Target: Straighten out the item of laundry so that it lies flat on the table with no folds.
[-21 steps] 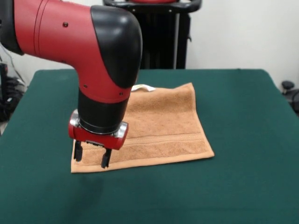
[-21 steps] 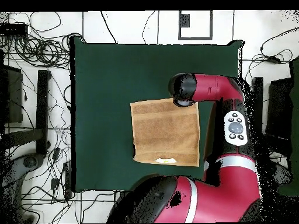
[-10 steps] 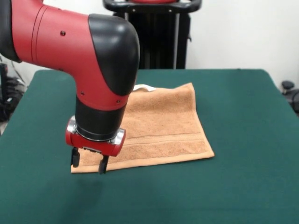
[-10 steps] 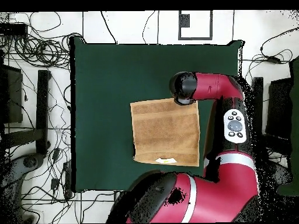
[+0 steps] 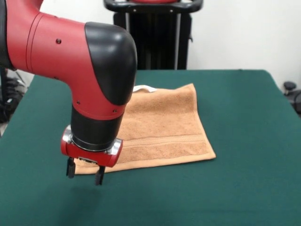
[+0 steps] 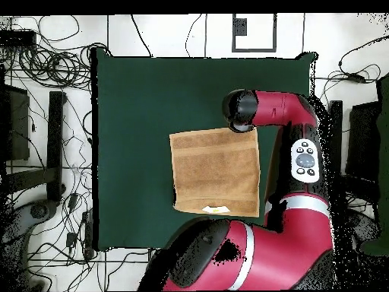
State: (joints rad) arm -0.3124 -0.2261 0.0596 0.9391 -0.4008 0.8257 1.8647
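towel (image 5: 160,127): light orange-tan, with woven border bands
tag (image 5: 145,88): white
table (image 5: 244,141): dark green
arm (image 5: 70,61): red and black
gripper (image 5: 84,172): black fingers

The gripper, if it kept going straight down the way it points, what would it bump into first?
Most likely the bare green table. The gripper points down with its jaws apart, seemingly just off the towel's near corner, though depth here is hard to judge.
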